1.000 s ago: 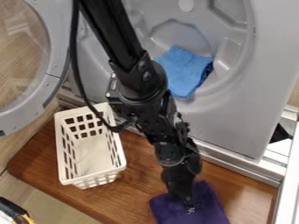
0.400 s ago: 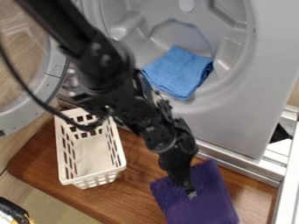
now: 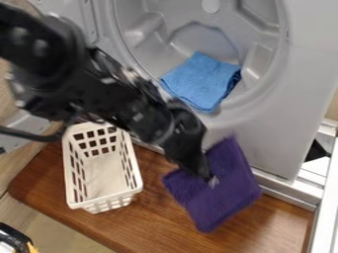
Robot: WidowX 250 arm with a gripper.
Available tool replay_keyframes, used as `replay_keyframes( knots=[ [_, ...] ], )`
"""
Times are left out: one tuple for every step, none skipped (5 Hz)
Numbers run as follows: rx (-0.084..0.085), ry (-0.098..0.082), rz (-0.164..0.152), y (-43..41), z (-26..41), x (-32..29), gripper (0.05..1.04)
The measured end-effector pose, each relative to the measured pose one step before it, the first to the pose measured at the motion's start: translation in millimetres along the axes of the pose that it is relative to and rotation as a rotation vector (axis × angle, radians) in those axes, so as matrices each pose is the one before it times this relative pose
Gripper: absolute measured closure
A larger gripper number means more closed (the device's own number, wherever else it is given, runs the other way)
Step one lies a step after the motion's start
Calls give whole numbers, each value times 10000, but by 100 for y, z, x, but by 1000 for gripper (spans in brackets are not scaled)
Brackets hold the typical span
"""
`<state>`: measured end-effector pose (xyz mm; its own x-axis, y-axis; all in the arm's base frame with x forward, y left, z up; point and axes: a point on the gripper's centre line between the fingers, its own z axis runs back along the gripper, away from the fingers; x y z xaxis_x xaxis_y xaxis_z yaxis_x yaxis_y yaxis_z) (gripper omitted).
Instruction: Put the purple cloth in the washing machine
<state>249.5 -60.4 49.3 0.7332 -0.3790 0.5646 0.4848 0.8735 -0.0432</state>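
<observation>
Camera view, left to right: the white slotted plastic basket (image 3: 105, 199) sits on the wooden board (image 3: 155, 215), to the left of the gripper and apart from it. Up from the gripper, and only slightly to its left, the folded blue cloth (image 3: 198, 81) lies inside the drum (image 3: 188, 37) of the washing machine (image 3: 274, 126). The gripper (image 3: 210, 180) has its fingers together, clamped on the purple cloth (image 3: 224, 197). That cloth hangs askew at the fingertips, most of it below and to the right, one corner pointing up towards the machine's front.

The coming move seems to turn on that upward line: the opening is above the gripper, deeper into the scene, while the basket is off to the side. The arm probably needs to raise the load past the opening's lower lip before letting go; the low corner, trailing beneath the grip, could snag there.
</observation>
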Motion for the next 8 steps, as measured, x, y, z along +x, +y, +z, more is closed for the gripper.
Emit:
replay_keyframes(
  knots=[
    [603, -915, 903, 1928, 2762, 1213, 1029],
    [485, -874, 808, 1941, 1632, 1079, 1029],
    [335, -621, 306, 1504, 694, 1595, 1029],
    [154, -531, 122, 1112, -103, 1655, 1029],
    [92, -542, 163, 1087, -1520, 1824, 1029],
    [-4, -229, 175, 1009, -1801, 1490, 1029],
    [16, 5, 130, 848, -1682, 549, 1029],
    [-32, 325, 37, 750, -1912, -565, 1008]
  ],
)
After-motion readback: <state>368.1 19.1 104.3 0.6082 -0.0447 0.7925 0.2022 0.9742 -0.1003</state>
